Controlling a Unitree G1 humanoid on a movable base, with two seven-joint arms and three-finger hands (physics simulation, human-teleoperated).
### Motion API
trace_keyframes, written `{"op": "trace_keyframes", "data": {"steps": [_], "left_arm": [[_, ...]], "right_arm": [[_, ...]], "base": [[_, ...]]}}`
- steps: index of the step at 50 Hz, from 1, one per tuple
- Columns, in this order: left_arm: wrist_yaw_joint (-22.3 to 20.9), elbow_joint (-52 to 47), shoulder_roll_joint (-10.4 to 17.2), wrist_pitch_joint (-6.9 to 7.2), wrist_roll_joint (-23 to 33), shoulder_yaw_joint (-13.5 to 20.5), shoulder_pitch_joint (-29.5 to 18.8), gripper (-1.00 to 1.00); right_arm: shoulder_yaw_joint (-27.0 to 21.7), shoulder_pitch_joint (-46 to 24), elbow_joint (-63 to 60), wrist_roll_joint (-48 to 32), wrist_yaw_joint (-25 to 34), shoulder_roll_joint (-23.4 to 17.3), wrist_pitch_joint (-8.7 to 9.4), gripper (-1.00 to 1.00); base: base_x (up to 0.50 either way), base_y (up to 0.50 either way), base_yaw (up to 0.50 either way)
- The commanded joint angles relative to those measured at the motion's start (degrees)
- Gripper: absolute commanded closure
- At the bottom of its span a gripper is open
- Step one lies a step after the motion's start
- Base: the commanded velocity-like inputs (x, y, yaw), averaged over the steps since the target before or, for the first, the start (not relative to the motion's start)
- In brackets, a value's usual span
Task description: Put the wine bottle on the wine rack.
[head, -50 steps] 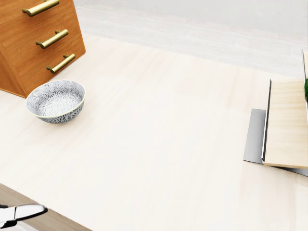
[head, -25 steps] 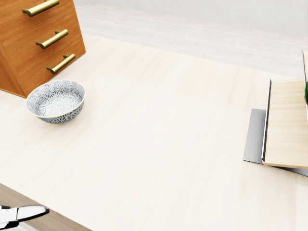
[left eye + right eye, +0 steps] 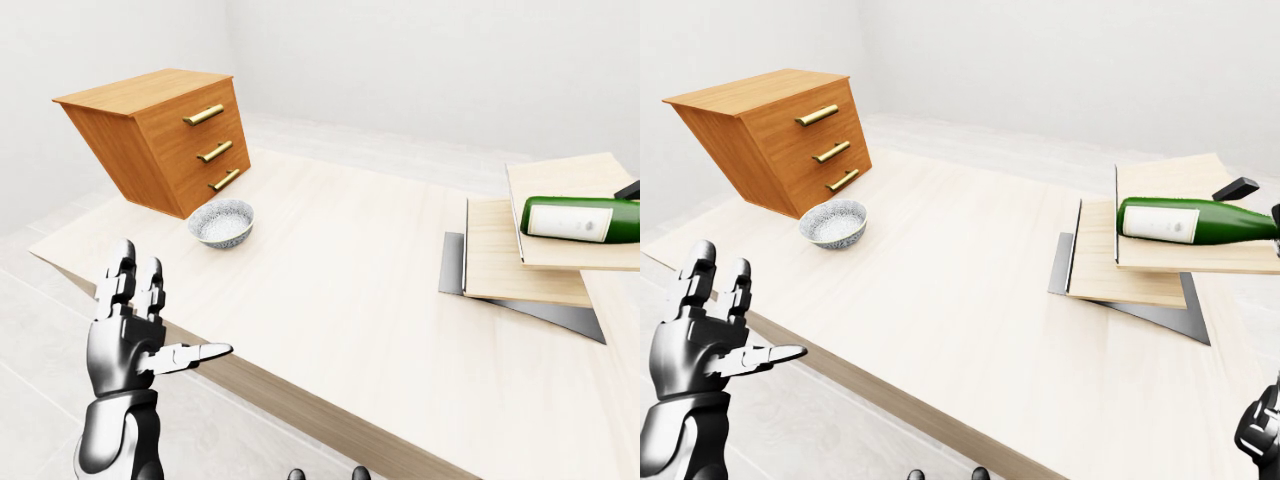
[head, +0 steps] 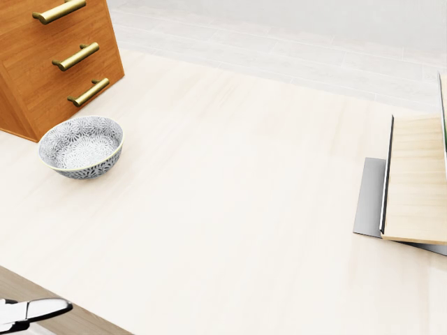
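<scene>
Pale wood desk under white walls: the glossy green bottle lies on its side atop stepped light boards at right. Left hand hovers empty, fingers spread; right hand barely shows, grip unclear. Best approach: no new grasp, the bottle is already on the rack

Your left robot hand was a glossy, chrome-like grey metal with darker joints. It carried three segmented fingers: two blocky ones built of short stacked links, and a slimmer, tapering thumb with a pale tip. Its palm was a rounded, shiny housing that narrowed into a smooth cylindrical forearm of the same polished grey. Your right robot hand showed only as a dark, knuckled cluster, too cropped to tell more.
</scene>
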Motion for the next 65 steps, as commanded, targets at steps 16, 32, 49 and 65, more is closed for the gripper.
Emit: {"op": "trace_keyframes", "data": {"steps": [16, 32, 49, 65], "left_arm": [[0.22, 0.75, -0.11, 0.00, 0.49, -0.86, 0.14, -1.00], [0.32, 1.31, 0.13, 0.00, 0.35, -0.95, -0.23, -1.00], [0.40, 0.52, 0.17, 0.00, 0.03, -1.01, -0.09, -1.00], [0.41, -1.11, 0.03, 0.00, -0.17, -1.13, 0.25, -1.00]], "right_arm": [[-2.49, 7.37, 1.47, 3.92, 1.39, -3.19, 0.00, -1.00], [-3.32, 11.70, -0.21, 6.26, 4.62, -5.84, 0.00, -1.00], [-7.41, 18.34, -8.36, 11.36, 6.31, -10.94, 0.00, -1.00], [-27.66, 33.15, -30.90, 23.87, -7.19, -10.67, 0.00, -1.00]], "base": [[0.00, 0.00, 0.00], [0.00, 0.00, 0.00], [0.00, 0.00, 0.00], [0.00, 0.00, 0.00]]}}
